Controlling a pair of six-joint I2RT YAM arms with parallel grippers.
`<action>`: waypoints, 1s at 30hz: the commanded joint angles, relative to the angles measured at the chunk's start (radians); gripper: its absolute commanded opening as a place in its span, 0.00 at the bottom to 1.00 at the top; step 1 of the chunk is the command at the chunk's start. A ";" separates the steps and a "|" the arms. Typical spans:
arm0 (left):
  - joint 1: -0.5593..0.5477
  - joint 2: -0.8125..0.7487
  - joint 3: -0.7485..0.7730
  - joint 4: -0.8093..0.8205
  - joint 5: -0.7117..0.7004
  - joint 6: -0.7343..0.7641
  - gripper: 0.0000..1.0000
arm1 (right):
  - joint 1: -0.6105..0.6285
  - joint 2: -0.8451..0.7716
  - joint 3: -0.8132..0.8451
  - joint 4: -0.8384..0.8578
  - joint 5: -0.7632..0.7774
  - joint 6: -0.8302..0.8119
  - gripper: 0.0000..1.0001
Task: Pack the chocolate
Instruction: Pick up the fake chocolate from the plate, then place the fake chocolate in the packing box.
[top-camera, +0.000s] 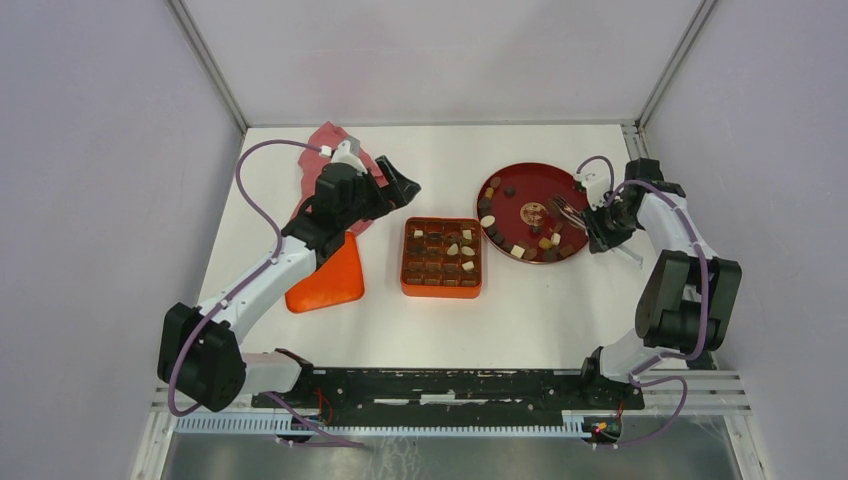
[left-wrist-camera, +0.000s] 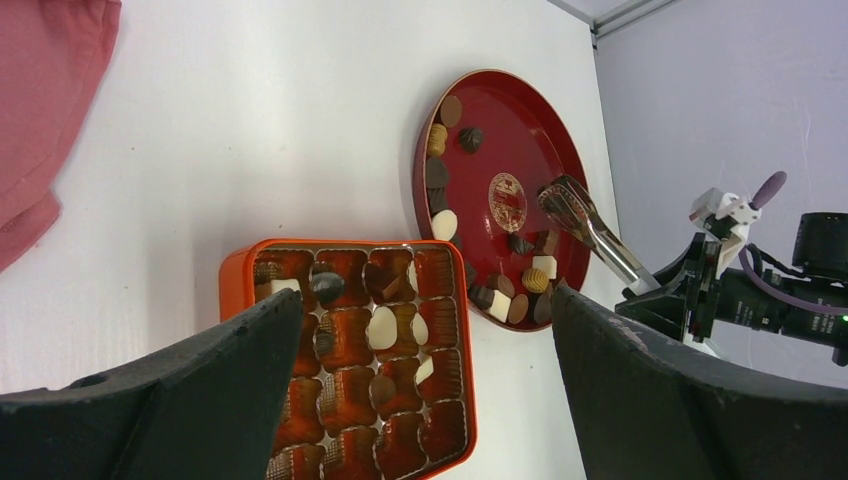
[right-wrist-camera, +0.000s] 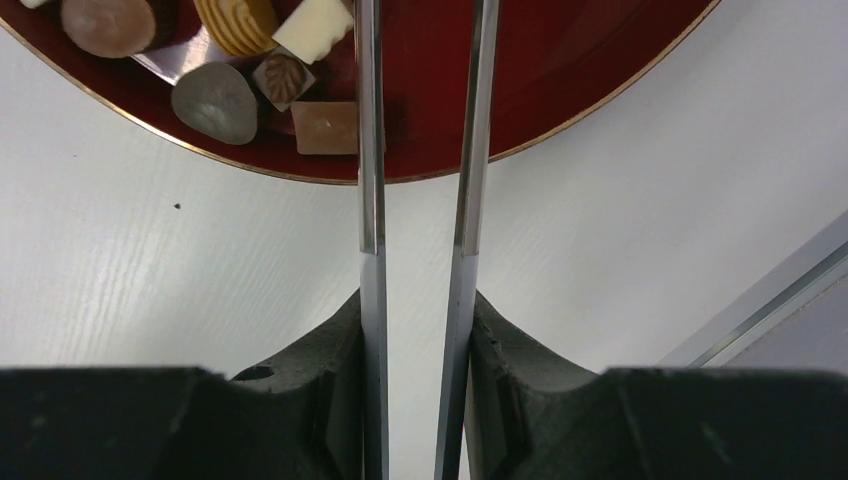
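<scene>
Starting at the left of the worktop (top-camera: 560, 320), the cloth (top-camera: 325, 140) lies at the far side and the lid (top-camera: 325, 275) is nearer me. Neither is in play. My left fingers (left-wrist-camera: 200, 400) are spread wide and hold nothing. They hover off the 10 o'clock corner of the box (top-camera: 441, 293), and their wrist camera looks down across it. The box sits mid-worktop with chocolate (top-camera: 452, 248) in a good share of its cells, while others look bare, so I judge the packing to be partly done. The plate (top-camera: 530, 180) stands at about 2 o'clock from the box. The loose pieces on it hug the rim from 9 o'clock round through 6 to roughly 4. My right fingers (right-wrist-camera: 300, 370) are narrow, pinched on the two arms of the tongs (left-wrist-camera: 590, 230), which reach in over the plate from 3 o'clock. Their tips hang near the plate's middle, over bare lacquer. I cannot tell whether anything sits between them. So I leave open whether the step in hand is fetching a piece or carrying one to the box. If they hold nothing, next I need to let the tongs open a little, swing the tips toward the cluster at 5 o'clock and straddle one piece cleanly. Once a piece is gripped, or if one already is, I need to keep the tongs squeezed and swing the tips over to a bare cell of the box. Then I lower the piece cleanly into the cell and let the tongs open.
</scene>
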 joint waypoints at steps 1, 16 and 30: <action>-0.001 -0.031 0.009 -0.017 -0.006 0.005 0.98 | -0.002 -0.063 0.046 0.029 -0.100 -0.009 0.00; 0.000 -0.022 0.018 -0.108 -0.031 0.047 0.98 | 0.166 -0.182 -0.027 -0.051 -0.564 -0.243 0.00; 0.000 -0.047 -0.044 -0.159 -0.052 0.037 0.98 | 0.589 -0.213 -0.174 0.120 -0.428 -0.171 0.00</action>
